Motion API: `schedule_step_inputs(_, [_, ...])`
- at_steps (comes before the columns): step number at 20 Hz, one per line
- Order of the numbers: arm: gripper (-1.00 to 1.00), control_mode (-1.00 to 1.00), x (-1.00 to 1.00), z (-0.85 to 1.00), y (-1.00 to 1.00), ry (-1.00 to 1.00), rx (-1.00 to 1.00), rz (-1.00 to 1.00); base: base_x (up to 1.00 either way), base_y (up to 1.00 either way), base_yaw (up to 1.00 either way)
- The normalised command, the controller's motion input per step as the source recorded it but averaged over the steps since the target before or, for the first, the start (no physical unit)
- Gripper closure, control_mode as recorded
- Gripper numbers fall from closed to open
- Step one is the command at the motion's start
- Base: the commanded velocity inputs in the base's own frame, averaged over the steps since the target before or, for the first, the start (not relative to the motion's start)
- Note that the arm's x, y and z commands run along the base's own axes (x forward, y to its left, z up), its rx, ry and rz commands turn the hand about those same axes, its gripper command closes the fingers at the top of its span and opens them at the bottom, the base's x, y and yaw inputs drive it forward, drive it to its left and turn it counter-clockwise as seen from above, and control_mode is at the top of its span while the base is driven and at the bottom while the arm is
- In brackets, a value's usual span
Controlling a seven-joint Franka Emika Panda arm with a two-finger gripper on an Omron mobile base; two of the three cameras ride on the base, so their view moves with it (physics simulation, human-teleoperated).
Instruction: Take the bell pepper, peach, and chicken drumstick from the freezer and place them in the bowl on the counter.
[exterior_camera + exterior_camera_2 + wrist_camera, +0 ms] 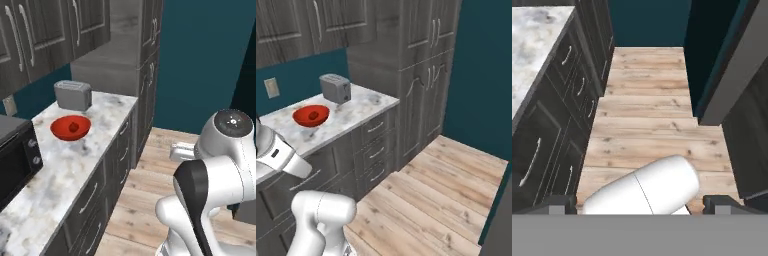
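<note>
1. We see the shallow round bright red bowl (pixel 70 127) on the white-and-grey marbled stone counter (pixel 60 175), just near of the grey boxy toaster (pixel 73 95).
2. A small glossy red lump, which we take for the bell pepper (pixel 73 127), already lies inside it.
3. Our pincer (pixel 641 202) stands wide open and empty over the pale plank floor (pixel 647 115).
4. The tall grey freezer's edge (pixel 732 70) shows at right.
5. Peach and drumstick remain to fetch: we judge frozen pieces hard, light and slippery; grip the peach across its middle, the drumstick mid-shaft.
</note>
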Motion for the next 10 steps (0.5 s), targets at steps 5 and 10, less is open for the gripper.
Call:
schedule_step_inputs(5, [-1.0, 1.0, 0.0, 0.0, 0.0, 0.0, 0.0, 0.0, -0.67, 0.49, -0.8])
schedule_step_inputs(10, [-1.0, 1.0, 0.0, 0.0, 0.0, 0.0, 0.0, 0.0, -0.34, 0.79, -0.75])
